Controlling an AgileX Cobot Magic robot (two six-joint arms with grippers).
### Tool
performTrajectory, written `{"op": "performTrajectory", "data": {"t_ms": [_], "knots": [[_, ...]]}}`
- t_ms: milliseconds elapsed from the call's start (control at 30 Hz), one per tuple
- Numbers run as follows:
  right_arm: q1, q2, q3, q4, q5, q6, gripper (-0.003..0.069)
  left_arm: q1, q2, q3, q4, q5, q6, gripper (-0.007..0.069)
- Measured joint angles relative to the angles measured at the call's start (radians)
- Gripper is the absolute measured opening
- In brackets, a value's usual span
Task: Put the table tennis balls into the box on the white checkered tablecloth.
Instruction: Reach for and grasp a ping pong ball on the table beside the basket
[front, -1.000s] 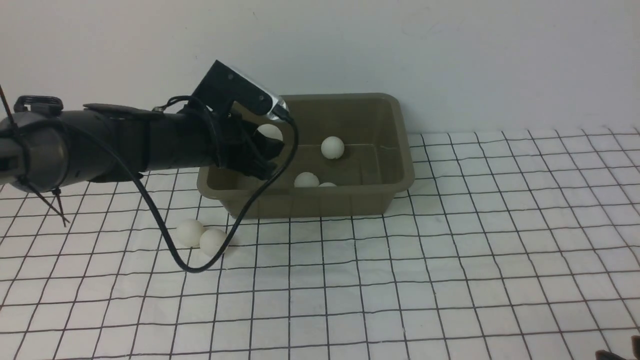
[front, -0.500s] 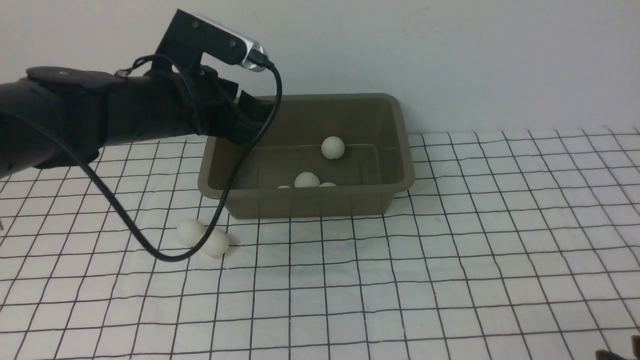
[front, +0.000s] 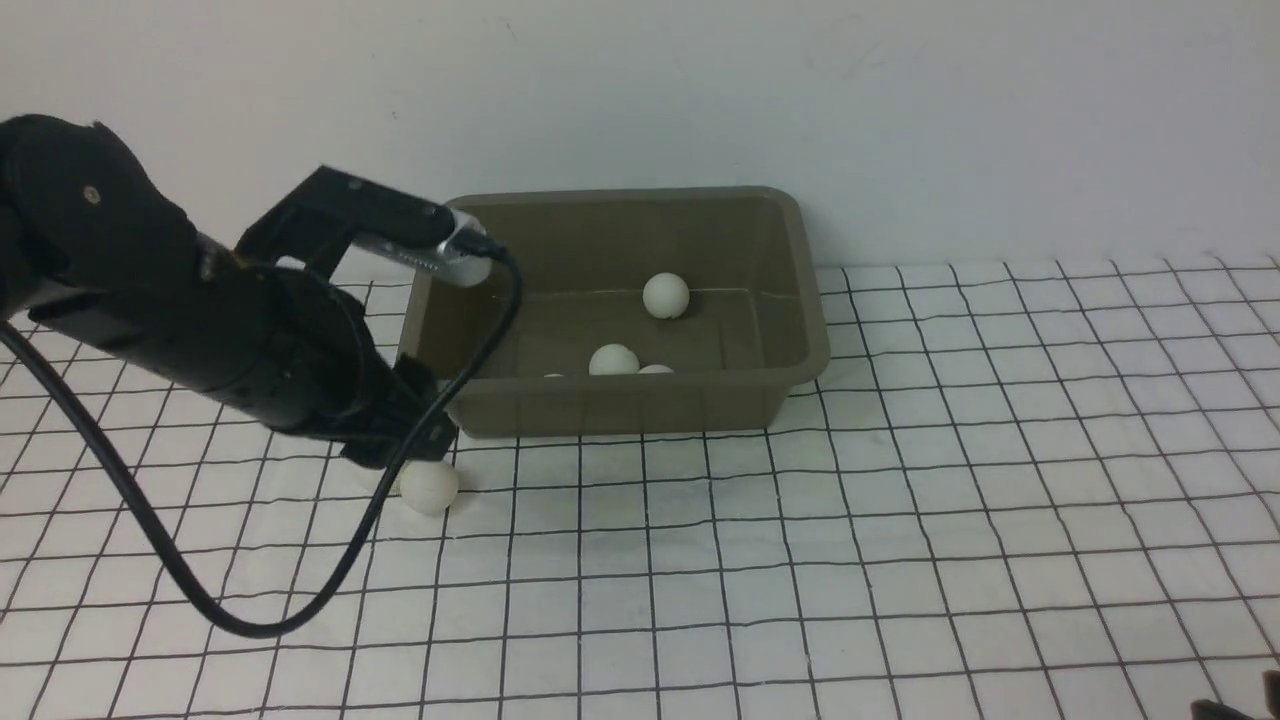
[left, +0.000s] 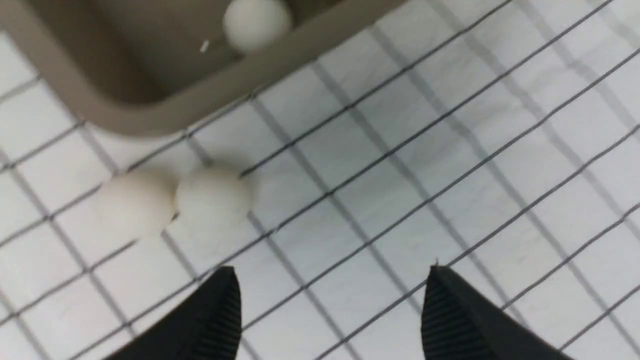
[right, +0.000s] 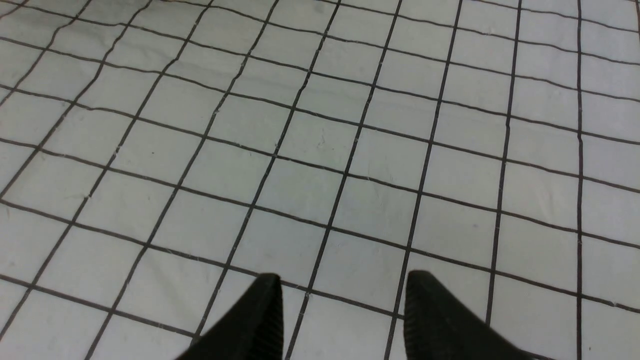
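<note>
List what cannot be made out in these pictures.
- Front view: the left arm hides one of two loose balls.
- Front view: the near wall of the box hides low balls; count unsure.
- Left wrist view: blurred; the frame edge cuts off most of the box.

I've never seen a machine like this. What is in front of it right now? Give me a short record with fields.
Box: olive-brown tub standing on the checkered tablecloth
Inside the box: four balls show, two of them only as slivers above the near wall
Outside the box: two balls side by side on the cloth, just off the tub's corner
Left hand: open, holding nothing, above the cloth close to those two balls
Right hand: fingers apart, holding nothing, over bare cloth
</note>
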Motion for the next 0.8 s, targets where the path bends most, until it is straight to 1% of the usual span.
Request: {"op": "performTrajectory", "data": {"t_ms": [67, 100, 133, 233, 367, 467, 600, 800], "knots": [[0.000, 0.000, 0.000, 0.000, -0.003, 0.000, 0.0314, 0.000, 0.013, 0.000, 0.067, -0.006, -0.069, 0.0436], [0.000, 0.000, 0.000, 0.000, -0.003, 0.000, 0.0314, 0.000, 0.015, 0.000, 0.067, -0.007, -0.069, 0.0436], [0.000, 0.000, 0.000, 0.000, -0.005, 0.000, 0.0314, 0.000, 0.037, 0.000, 0.090, -0.029, -0.099, 0.0436], [0.000, 0.000, 0.000, -0.004, -0.005, 0.000, 0.0314, 0.000, 0.064, 0.000, 0.090, -0.041, -0.108, 0.0436], [0.000, 0.000, 0.000, -0.020, -0.007, 0.000, 0.0314, 0.000, 0.122, 0.000, 0.083, -0.090, -0.103, 0.0436], [0.000, 0.000, 0.000, -0.025, -0.008, 0.000, 0.0314, 0.000, 0.188, 0.000, 0.054, -0.142, -0.065, 0.0436], [0.000, 0.000, 0.000, -0.025, -0.008, 0.000, 0.0314, 0.000, 0.233, 0.000, 0.048, -0.171, -0.046, 0.0436], [0.000, 0.000, 0.000, -0.025, -0.010, 0.000, 0.0314, 0.000, 0.316, 0.000, 0.045, -0.268, -0.035, 0.0436]]}}
